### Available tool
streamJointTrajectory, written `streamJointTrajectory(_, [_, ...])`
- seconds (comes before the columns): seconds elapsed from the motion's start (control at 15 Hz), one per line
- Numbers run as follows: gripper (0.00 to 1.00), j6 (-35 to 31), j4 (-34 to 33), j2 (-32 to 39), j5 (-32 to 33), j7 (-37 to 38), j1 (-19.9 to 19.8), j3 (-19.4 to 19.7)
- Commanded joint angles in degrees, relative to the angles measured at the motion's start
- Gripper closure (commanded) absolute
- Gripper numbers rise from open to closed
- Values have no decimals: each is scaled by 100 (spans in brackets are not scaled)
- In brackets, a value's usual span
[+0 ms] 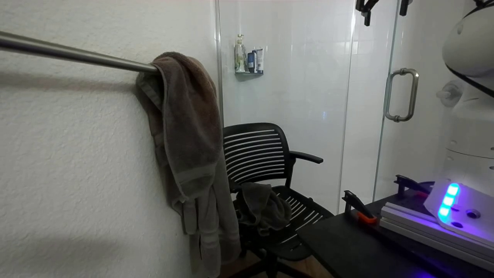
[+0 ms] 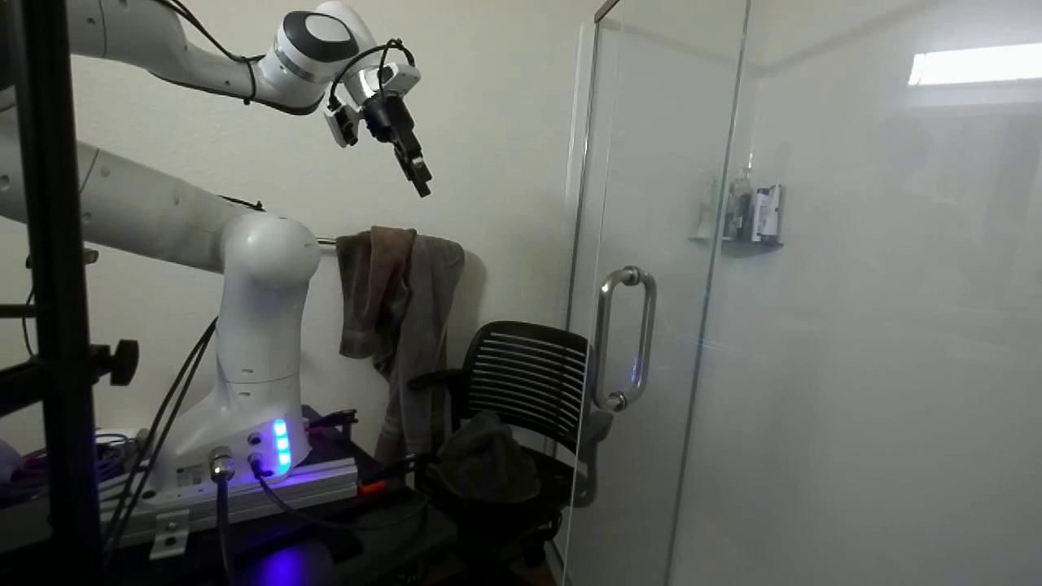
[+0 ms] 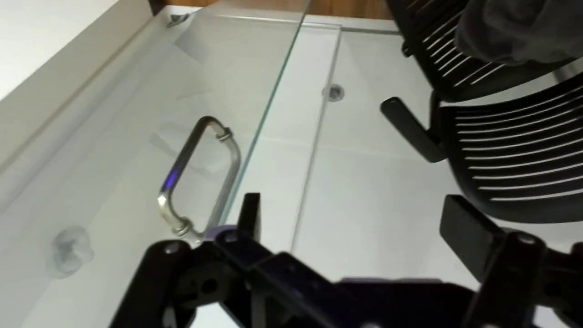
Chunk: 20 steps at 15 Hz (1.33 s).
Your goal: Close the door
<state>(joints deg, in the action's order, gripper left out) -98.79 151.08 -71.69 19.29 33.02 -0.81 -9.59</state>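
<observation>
Up there the claw (image 3: 356,218) hangs with jaws spread wide (gripping nothing, I see), and the glass door (image 1: 421,148) stands ajar.

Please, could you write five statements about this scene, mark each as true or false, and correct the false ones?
1. The door carries a metal pull handle. True.
2. The door is fully closed. False: its handle-side edge stands apart from the neighbouring glass panel.
3. The gripper holds the handle. False: the gripper is open and apart from it.
4. A towel hangs over the rail. True.
5. The chair seat is bare. False: a dark cloth lies on the chair.
</observation>
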Motion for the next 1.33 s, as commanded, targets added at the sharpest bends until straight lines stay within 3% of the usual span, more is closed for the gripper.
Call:
streamJointTrajectory(0.0, [0,-237,246,-569,1023,-354,-913,492])
streamJointTrajectory(0.2, [0,-628,306,-863,1966,-175,-1515,1244])
streamJointTrajectory(0.27, [0,-841,324,-969,2070,-140,-1535,1646])
streamJointTrajectory(0.33, [0,-1172,355,-1097,2060,-290,-1421,2143])
streamJointTrajectory(0.53, [0,-2052,471,-1225,2008,-1038,-1387,3094])
streamJointTrajectory(0.73, [0,-2750,304,-891,1548,-1694,-1242,3941])
streamJointTrajectory(0.8, [0,-2736,205,-774,1218,-1911,-1188,4105])
streamJointTrajectory(0.87, [0,-2703,288,-834,1179,-1875,-1623,3722])
streamJointTrajectory(1.07, [0,-2750,267,-789,915,-2048,-1680,3759])
streamJointTrajectory(1.2, [0,-2545,422,-1071,603,-2735,-1371,3794])
streamJointTrajectory(1.27, [0,-2597,464,-847,579,-2991,-1380,3800])
